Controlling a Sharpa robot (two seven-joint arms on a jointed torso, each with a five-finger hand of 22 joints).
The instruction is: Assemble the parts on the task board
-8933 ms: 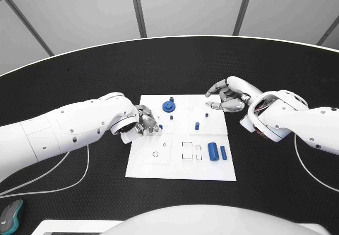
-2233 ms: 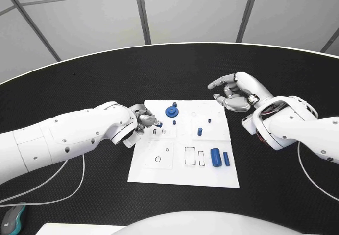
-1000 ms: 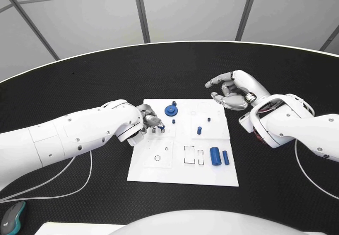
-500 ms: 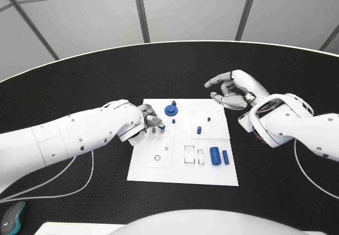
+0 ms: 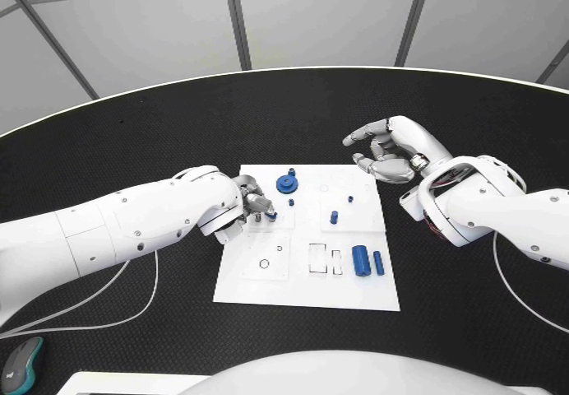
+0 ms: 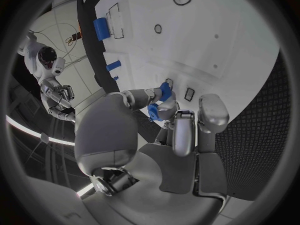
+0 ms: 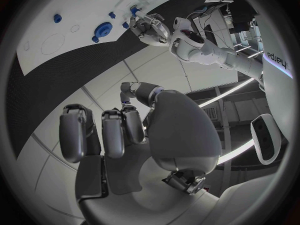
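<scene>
The white task board (image 5: 303, 288) lies in the middle of the table. My left hand (image 5: 250, 202) hovers over its left edge and pinches a small blue part (image 6: 164, 91) between its fingertips, just above the small slots (image 6: 189, 93). On the board stand a blue round part (image 5: 287, 183) and a short peg (image 5: 333, 218). Two blue cylinders (image 5: 360, 261) lie near its right edge. My right hand (image 5: 386, 151) hangs beyond the board's far right corner, fingers loosely bent and apart, holding nothing. The right wrist view shows the board (image 7: 44, 45) and the left hand (image 7: 149, 27) far off.
Black table surface (image 5: 474, 296) surrounds the board on all sides. White cables (image 5: 131, 304) trail on the table under my left arm. A dark object (image 5: 18, 366) lies at the near left edge.
Since the earliest frame my right hand has stayed near the board's far right corner, only rising and shifting a little. Over the last second neither hand has visibly moved.
</scene>
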